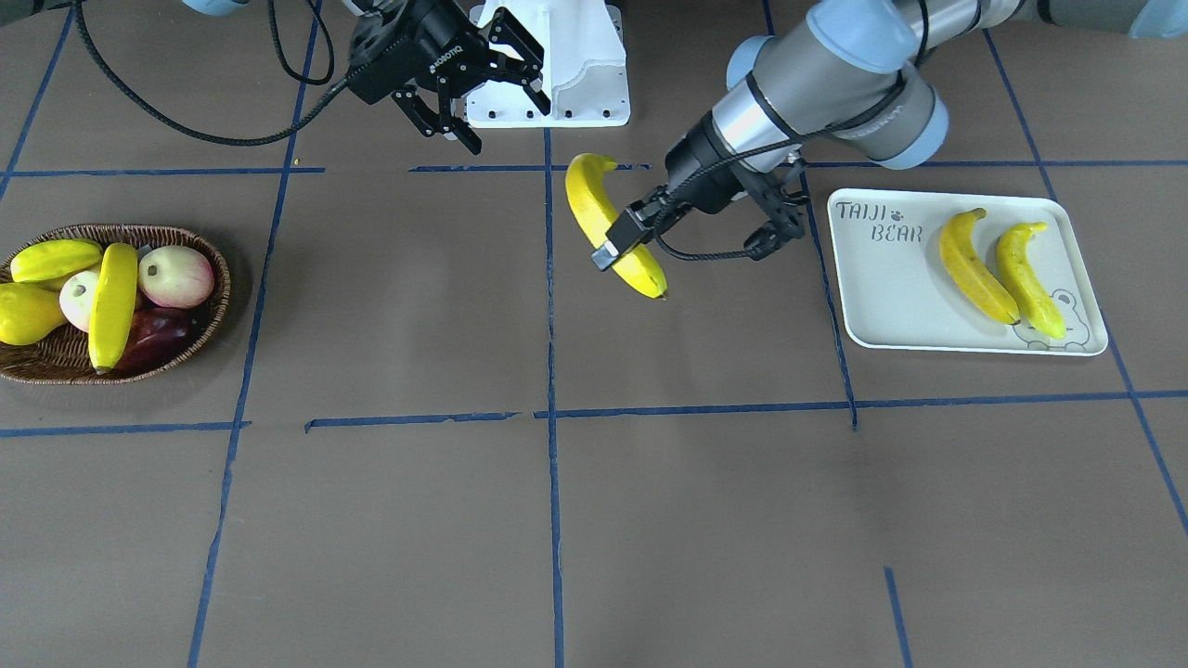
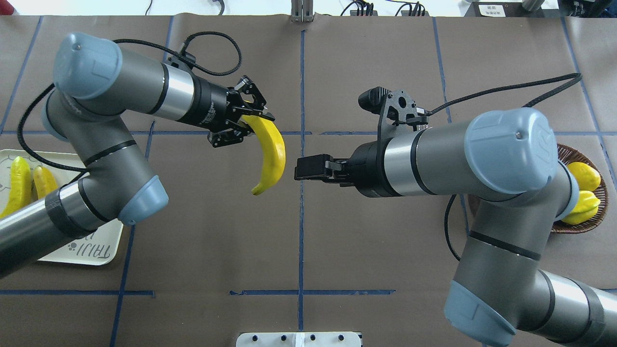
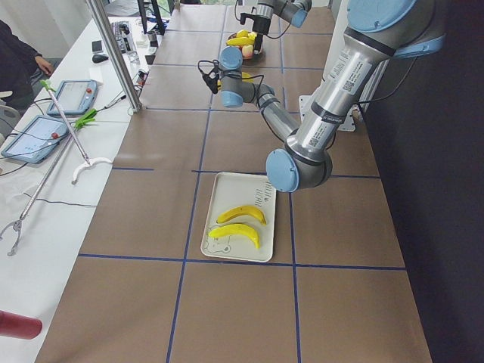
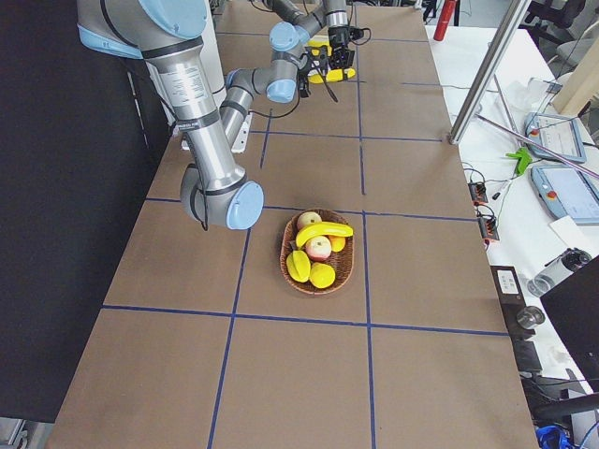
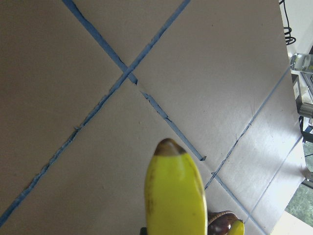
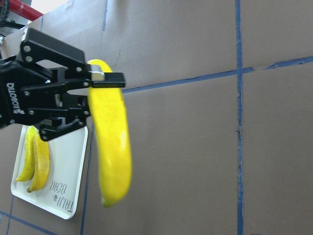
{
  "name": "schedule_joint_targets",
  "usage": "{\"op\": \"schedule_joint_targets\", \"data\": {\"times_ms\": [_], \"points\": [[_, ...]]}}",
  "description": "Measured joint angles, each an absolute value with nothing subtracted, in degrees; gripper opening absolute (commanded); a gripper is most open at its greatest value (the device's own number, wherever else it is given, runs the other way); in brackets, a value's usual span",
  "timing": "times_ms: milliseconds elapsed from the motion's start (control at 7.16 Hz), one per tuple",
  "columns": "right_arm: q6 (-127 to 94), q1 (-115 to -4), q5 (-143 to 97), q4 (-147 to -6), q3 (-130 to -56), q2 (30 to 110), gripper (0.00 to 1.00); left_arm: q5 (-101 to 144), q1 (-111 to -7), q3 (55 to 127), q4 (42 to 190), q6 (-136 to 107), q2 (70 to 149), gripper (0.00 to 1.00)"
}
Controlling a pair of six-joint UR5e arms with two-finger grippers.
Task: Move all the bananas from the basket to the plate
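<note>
Exterior front-facing: plate (image 1: 891, 288) reads "TAIJI BEAR", right claw (image 1: 508, 127) perhaps "ROBOTIQ".

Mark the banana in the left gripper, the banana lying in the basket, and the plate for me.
held banana (image 2: 273, 154): overhead view, middle of its body.
basket banana (image 1: 113, 304): front-facing view, middle of its body.
plate (image 1: 891, 288): front-facing view, bare surface in its left part.

I run this rig in a robotics lab: table (image 1: 705, 520) gridded with blue tape (image 1: 555, 520), teach pendants (image 3: 72, 97) on the side bench (image 3: 30, 257).
</note>
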State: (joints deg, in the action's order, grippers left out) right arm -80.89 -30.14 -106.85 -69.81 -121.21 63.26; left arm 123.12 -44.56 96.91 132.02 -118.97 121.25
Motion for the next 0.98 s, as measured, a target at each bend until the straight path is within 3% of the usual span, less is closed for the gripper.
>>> {"op": "schedule_joint_targets", "data": {"times_ms": [279, 558, 838, 977], "points": [[-80.87, -34.45, -110.84, -73.84, -124.46, 65.99, 1.0, 126.5, -49.74, 100.73, 125.15, -101.15, 112.75, 0.0], [-80.57, -38.43, -114.33, -74.69, -125.84, 70.11, 1.0, 124.11, -51.49, 105.88, 120.8, -83.25, 99.13, 0.0], [-79.82, -41.83, -116.28, -74.71, -126.41, 74.6, 1.0, 120.0, -51.66, 107.13, 120.03, -72.08, 89.25, 0.0], [-78.27, -43.41, -116.65, -74.66, -126.76, 77.69, 1.0, 118.13, -51.65, 107.02, 120.01, -68.06, 86.33, 0.05]]}}
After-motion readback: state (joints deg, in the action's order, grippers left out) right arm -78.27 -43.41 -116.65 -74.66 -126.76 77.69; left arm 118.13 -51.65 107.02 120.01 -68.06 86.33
